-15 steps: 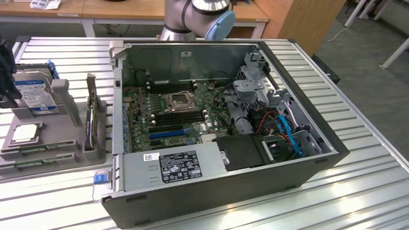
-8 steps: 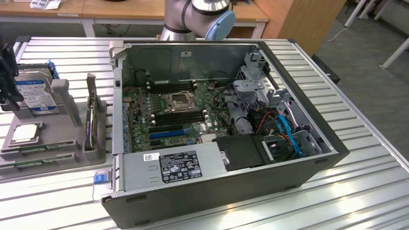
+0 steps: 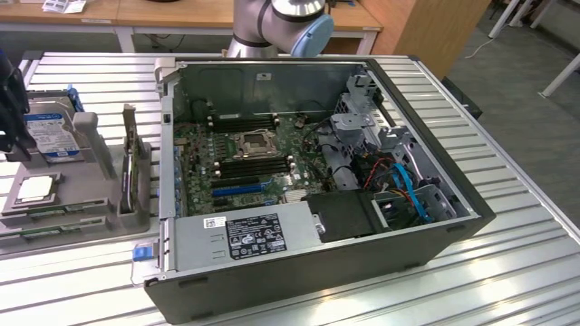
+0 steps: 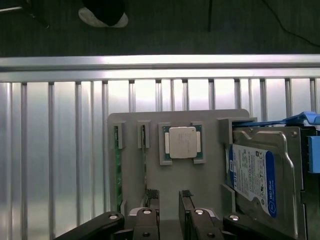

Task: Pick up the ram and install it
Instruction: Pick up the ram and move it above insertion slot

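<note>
Status: pick not yet made, install not started.

- Slatted aluminium table [image 3: 507,272] carries the open PC case [image 3: 299,285] and, at the exterior view's left, a grey parts tray [image 4: 200,120].
- Motherboard [image 3: 236,159] lies exposed in the case. Its long black memory slots [image 3: 254,166] look empty; no green stick seen standing in them.
- Arm [image 3: 281,20] reaches out from behind the case.
- Tray holds a blue-labelled hard drive [image 4: 252,177], a CPU [image 4: 182,142] in its recess, and two green sticks on edge in narrow grooves: ram stick [image 4: 118,165] and second ram stick [image 4: 144,145]. Both are seated in the tray, neither lifted.
- Gripper [image 4: 169,194] hangs over the tray edge, fingers [image 4: 152,199] spread with bare tray between them, gripping nothing. The fingers are well above both ram sticks, touching neither.

Judgement: all steps remain, grasp, carry and seating.
</note>
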